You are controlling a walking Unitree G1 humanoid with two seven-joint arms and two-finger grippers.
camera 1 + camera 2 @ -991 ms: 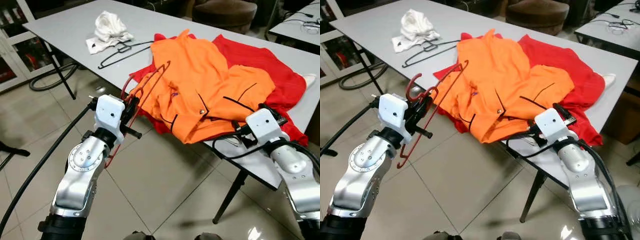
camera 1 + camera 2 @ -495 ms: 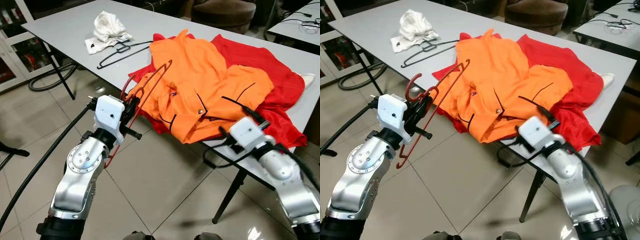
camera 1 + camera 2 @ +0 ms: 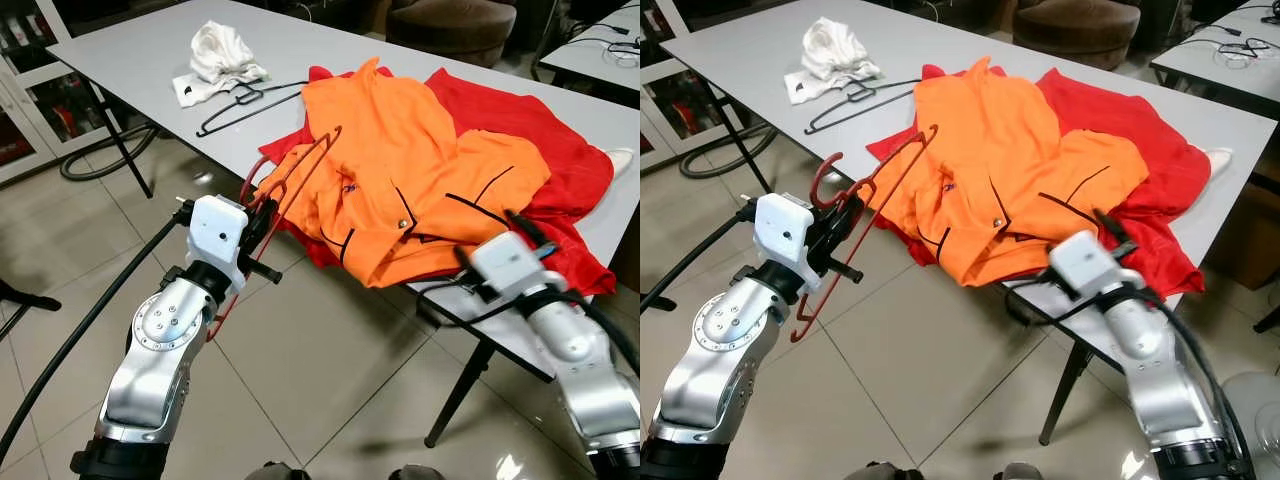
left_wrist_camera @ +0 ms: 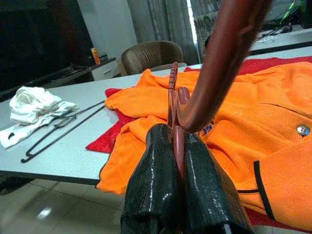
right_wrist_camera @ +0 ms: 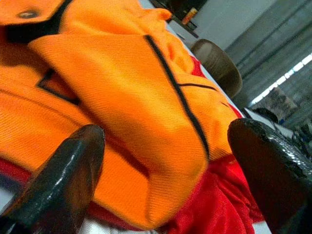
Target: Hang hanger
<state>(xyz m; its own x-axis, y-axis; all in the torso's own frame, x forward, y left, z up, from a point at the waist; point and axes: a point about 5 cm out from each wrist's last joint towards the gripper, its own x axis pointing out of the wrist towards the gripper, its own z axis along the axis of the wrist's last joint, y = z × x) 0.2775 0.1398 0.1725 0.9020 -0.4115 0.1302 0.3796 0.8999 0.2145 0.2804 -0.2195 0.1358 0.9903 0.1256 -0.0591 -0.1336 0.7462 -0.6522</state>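
My left gripper [image 3: 262, 212] is out in front of the table's near edge, shut on the neck of a dark red hanger [image 3: 300, 172]. The left wrist view shows both black fingers [image 4: 156, 180] pinched on the hanger's stem [image 4: 178, 126], with its hook curving up overhead. The hanger's far end is in the air above an orange shirt [image 3: 400, 170] spread on the table. My right gripper [image 3: 528, 235] is open at the shirt's right hem, by the table edge. In the right wrist view its two fingertips [image 5: 63, 180] stand wide apart, facing the orange hem [image 5: 146, 122] with nothing between them.
A red garment [image 3: 545, 150] lies under the orange shirt. A black wire hanger [image 3: 240, 103] and a crumpled white cloth [image 3: 220, 55] lie farther left on the grey table [image 3: 120, 50]. Black cables trail over the tiled floor [image 3: 330, 380]. A brown chair [image 3: 450, 25] stands behind the table.
My right arm pulled back left from the table edge, then came partway back towards the shirt's hem. The left arm and hanger have hardly moved.
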